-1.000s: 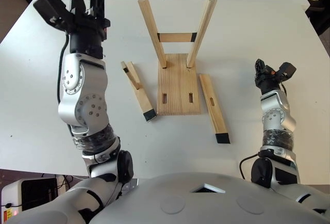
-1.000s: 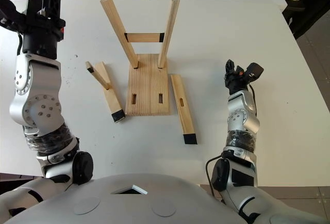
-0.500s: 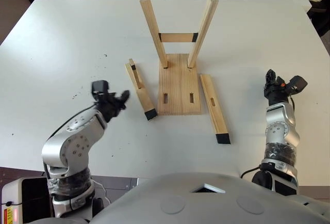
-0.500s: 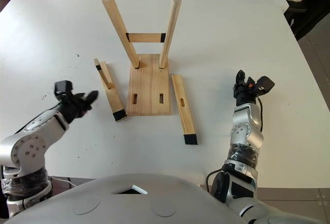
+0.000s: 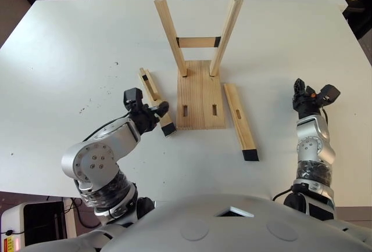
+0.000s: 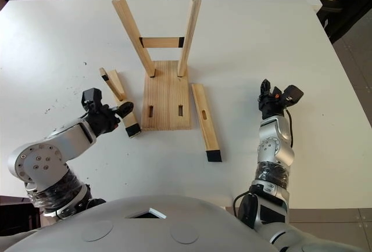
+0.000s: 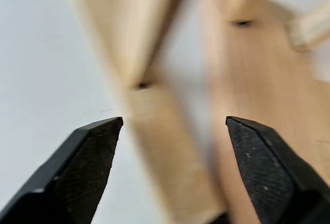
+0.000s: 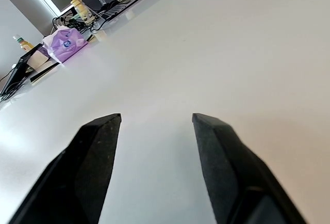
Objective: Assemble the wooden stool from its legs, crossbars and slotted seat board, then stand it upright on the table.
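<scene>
We see the slotted seat board (image 5: 200, 92) lying flat near the middle of the white table (image 5: 70, 49), its long axis running away from the robot. It is pale, grain-streaked wood with two small rectangular slots at the near end. From its far end two square-section legs (image 5: 226, 31) rise and splay slightly apart, joined by a short crossbar (image 5: 197, 42) with dark ends.

Just left of the board lies a loose leg (image 5: 160, 110), nearly parallel to it, with a black cap at the near end and a short wooden piece (image 5: 148, 81) angling off its far half. Just right of the board lies another loose leg (image 5: 240, 121), flat, slotted on top and capped black at the near end.

The left gripper (image 5: 156, 112) sits low at the left loose leg, jaws spread wide and grasping nothing. The right gripper (image 5: 301, 88) is well to the right over bare, glossy table, jaws likewise parted and empty.
</scene>
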Robot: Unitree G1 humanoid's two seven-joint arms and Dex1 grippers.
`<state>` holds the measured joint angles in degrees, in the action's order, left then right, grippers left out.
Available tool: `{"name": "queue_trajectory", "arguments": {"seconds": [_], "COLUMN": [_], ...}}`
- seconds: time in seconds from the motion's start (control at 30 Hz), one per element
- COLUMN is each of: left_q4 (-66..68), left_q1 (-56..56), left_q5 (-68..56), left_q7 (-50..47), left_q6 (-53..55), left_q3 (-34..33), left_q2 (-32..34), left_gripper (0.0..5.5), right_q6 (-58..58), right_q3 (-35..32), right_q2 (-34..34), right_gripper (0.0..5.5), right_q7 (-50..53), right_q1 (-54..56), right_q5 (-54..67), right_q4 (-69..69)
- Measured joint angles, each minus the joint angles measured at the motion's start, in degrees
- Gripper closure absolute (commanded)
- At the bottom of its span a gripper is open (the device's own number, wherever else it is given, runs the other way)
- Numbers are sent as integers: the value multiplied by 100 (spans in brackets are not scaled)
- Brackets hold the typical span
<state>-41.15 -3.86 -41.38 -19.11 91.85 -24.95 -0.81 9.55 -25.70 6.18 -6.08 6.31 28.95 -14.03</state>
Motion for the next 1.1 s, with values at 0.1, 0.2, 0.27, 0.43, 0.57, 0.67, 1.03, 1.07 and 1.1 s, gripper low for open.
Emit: {"name": "queue_trajectory", "arguments": {"seconds": [0.1, 0.2, 0.27, 0.43, 0.57, 0.67, 1.03, 1.07, 1.1], "left_q4": [-156, -200, -129, 246, 482, 580, 495, 480, 470], "left_q1": [-102, -231, -219, -403, -541, -614, -205, -148, -108], "left_q5": [181, 181, 206, 479, 732, 944, 1013, 941, 875], "left_q7": [13, 153, 171, 205, 216, 242, 527, 594, 664], "left_q6": [0, -2, -1, 0, 1, 0, -25, -38, -53], "left_q3": [129, 270, 301, 550, 636, 676, 1278, 1335, 1362], "left_q2": [169, 288, 284, 225, 2, -84, 570, 712, 826], "left_gripper": [175, 175, 175, 175, 175, 175, 175, 175, 175], "right_q6": [-66, -193, -240, -256, -255, -254, -242, -251, -276], "right_q3": [8, 7, 19, 71, 93, 105, 109, 108, 108], "right_q2": [-77, -129, -146, -159, -150, -139, -175, -207, -253], "right_gripper": [294, 294, 294, 294, 294, 294, 294, 294, 294], "right_q7": [-1, -2, 1, 17, 4, -1, 11, 22, 28], "right_q1": [-74, -162, -171, -108, -39, 32, -102, -130, -157], "right_q5": [4, 2, -1, -2, -2, -13, -12, -12, -12], "right_q4": [4, 51, 47, -3, -70, -142, -8, 32, 60]}}
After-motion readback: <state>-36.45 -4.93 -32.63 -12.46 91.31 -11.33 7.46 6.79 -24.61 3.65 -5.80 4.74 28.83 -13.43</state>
